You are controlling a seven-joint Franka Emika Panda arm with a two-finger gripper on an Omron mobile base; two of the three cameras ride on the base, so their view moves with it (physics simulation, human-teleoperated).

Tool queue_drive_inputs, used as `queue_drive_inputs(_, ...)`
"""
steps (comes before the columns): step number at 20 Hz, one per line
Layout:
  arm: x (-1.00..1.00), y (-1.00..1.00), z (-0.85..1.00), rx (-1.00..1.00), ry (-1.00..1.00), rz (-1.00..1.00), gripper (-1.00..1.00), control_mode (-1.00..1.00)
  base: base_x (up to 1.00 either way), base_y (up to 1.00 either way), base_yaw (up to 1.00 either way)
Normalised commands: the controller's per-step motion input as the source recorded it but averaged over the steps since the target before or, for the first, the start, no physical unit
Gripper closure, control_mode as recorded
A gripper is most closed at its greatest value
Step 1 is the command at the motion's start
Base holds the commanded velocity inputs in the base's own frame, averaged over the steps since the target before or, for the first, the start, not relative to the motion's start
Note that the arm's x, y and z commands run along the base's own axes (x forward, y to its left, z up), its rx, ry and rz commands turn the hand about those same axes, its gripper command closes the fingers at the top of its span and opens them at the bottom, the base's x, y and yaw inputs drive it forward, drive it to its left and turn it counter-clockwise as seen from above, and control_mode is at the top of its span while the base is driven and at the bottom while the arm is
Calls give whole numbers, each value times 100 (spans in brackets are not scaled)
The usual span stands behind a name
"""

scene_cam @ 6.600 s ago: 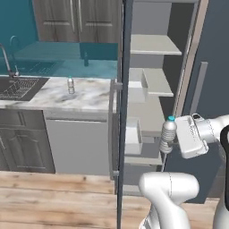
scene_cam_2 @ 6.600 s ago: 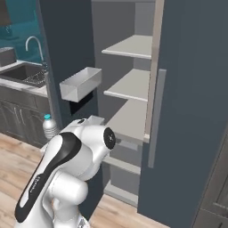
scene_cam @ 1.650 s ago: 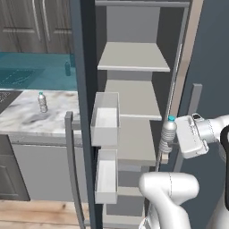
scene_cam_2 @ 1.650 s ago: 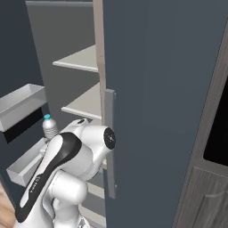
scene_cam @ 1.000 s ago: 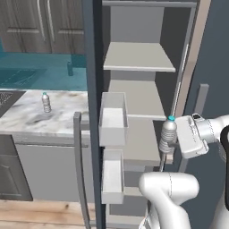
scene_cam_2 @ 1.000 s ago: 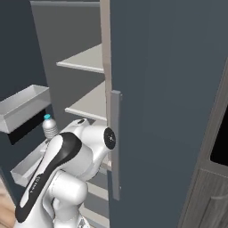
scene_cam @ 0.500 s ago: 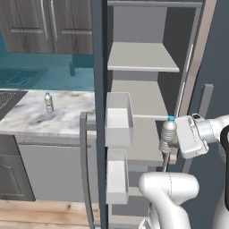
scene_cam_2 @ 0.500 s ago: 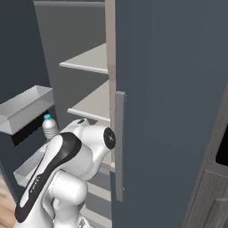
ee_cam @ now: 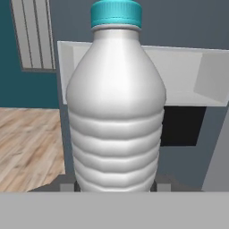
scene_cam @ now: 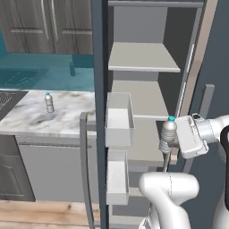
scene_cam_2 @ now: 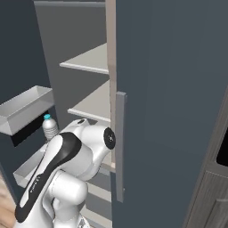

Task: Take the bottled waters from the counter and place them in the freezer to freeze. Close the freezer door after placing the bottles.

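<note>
**A:** Where is the water bottle (scene_cam: 168,134) held, and why upright?

**B:** It is clamped in the end effector (scene_cam: 171,139), cap up, in front of the open freezer (scene_cam: 145,58). Upright carriage is probably chosen so that it can be stood straight onto a shelf (scene_cam: 143,60). In the hand view the bottle (ee_cam: 116,103) is seen close up, with a white door bin (ee_cam: 188,76) behind it.

**A:** And the other one?

**B:** A second bottle (scene_cam: 48,102) is left standing on the marble worktop (scene_cam: 27,118), well apart from the freezer, so about half the carrying is judged undone.

**A:** Why is the freezer door (scene_cam: 99,112) swung so wide?

**B:** Room is given for the arm; the door's bins (scene_cam: 118,118) are turned towards the bottle. The handled panel (scene_cam_2: 164,89) beside the shelves is kept shut.
</note>
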Motion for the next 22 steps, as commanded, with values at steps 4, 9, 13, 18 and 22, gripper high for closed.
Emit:
queue_drive_inputs(4, 0, 0, 0, 0, 0, 0, 100, 100, 11, 0, 0)
queue_drive_inputs(9, 0, 0, 0, 0, 0, 0, 100, 100, 2, 0, 0)
queue_drive_inputs(13, 0, 0, 0, 0, 0, 0, 100, 100, 0, 0, 0)
queue_drive_inputs(18, 0, 0, 0, 0, 0, 0, 100, -100, 0, 0, 0)
queue_drive_inputs(22, 0, 0, 0, 0, 0, 0, 100, -100, 0, 0, 0)
